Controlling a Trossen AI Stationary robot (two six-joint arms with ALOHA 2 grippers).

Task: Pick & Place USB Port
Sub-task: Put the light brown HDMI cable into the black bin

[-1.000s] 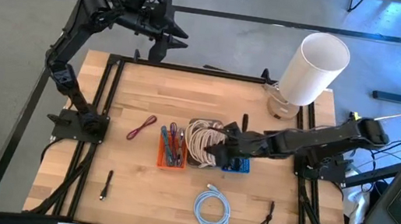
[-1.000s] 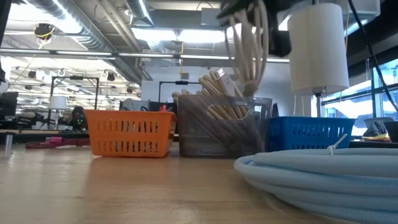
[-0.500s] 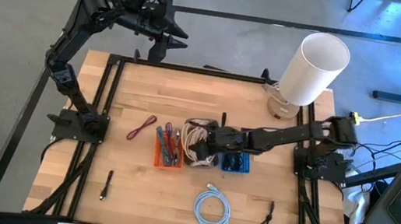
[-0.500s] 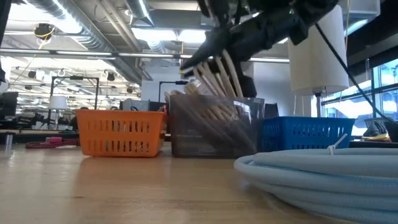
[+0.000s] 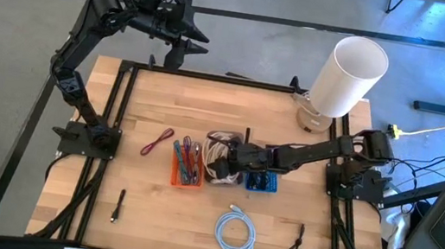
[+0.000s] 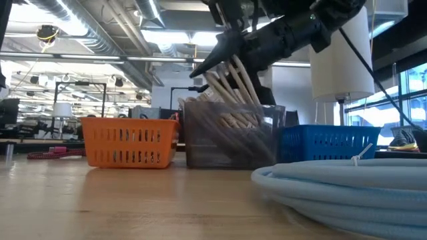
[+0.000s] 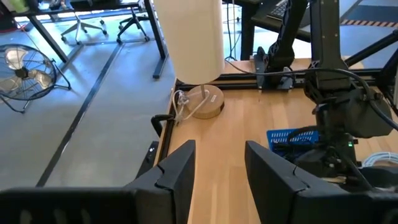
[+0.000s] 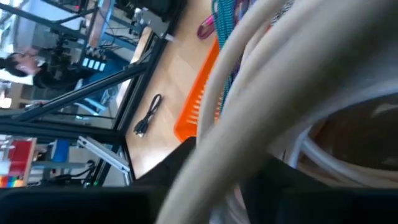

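A bundle of beige cable [image 5: 217, 152] [image 6: 235, 110] stands in the clear bin [image 6: 267, 150] between the orange basket [image 5: 189, 165] and the blue basket [image 5: 263, 183]. Its lower loops rest inside the bin and its upper loops stick out above the rim. My right gripper [image 5: 232, 156] [image 6: 227, 53] reaches in from the table's right and hangs low over the bin, at the bundle's top. The bundle [image 8: 267, 74] fills the right wrist view. My left gripper [image 5: 183, 47] [image 7: 217, 180] waits open, raised beyond the table's far left corner.
A white lamp [image 5: 348, 72] stands at the far right. A light blue cable coil [image 5: 235, 231] [image 6: 347, 187] lies near the front edge, with small black cables at the front left [image 5: 118, 206] and front right [image 5: 297, 238]. A red cable [image 5: 156, 141] lies left of the orange basket.
My right gripper has come down and gone toward the table's left with the beige cable bundle. The bundle hung above the clear bin and now stands inside it. The orange basket and the clear bin have slid a little toward the table's left.
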